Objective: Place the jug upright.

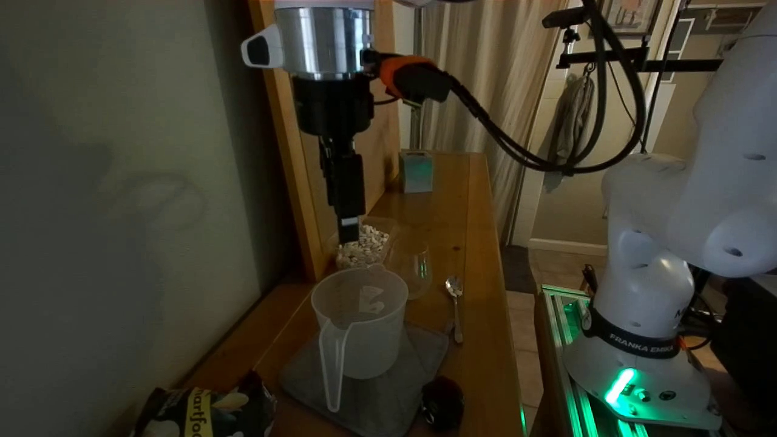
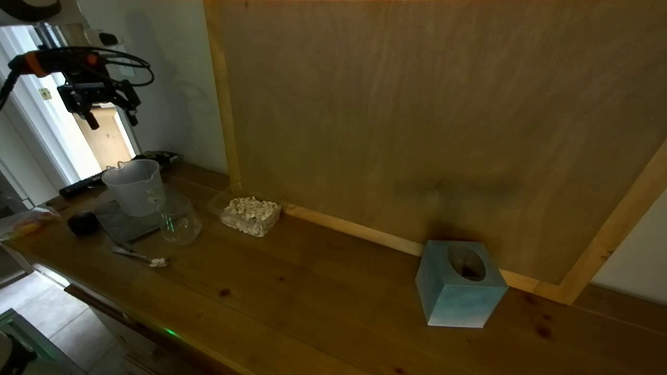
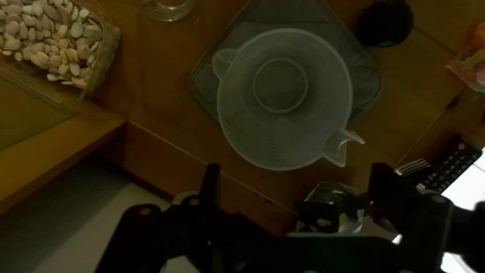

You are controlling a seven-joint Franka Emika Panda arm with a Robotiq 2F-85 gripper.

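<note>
Jug (image 1: 373, 337), a translucent measuring pitcher, stands upright on a gray quilted pad (image 1: 388, 400) laid on the wooden counter (image 2: 271, 302). In the wrist view you look down into its wide mouth: graduations mark its side, the spout (image 3: 223, 62) points toward the upper left, and the handle (image 3: 334, 147) projects toward the lower right. Your gripper (image 3: 295, 170) hangs higher than the jug and apart from it, pointing downward, its jaws spread wide. Near the jug you find a stemless drinking glass (image 2: 180, 229) and, farther along, a clear plastic tub (image 3: 108, 49) of pumpkin seeds (image 3: 45, 38) close to the framed wooden panel (image 2: 417, 120). A metal spoon (image 1: 454, 288) lies just beside the pad; near another edge of the pad sits a dark rounded object (image 1: 442, 402), too dim for you to identify. A black snack bag (image 1: 206, 409) lies near the wall (image 1: 121, 243). In the wrist view, a fork (image 3: 413, 167) and a remote control (image 3: 451, 167) lie near each other toward the right. Well apart from the jug, a pale blue tissue box (image 2: 461, 297) stands at the foot of the panel.
</note>
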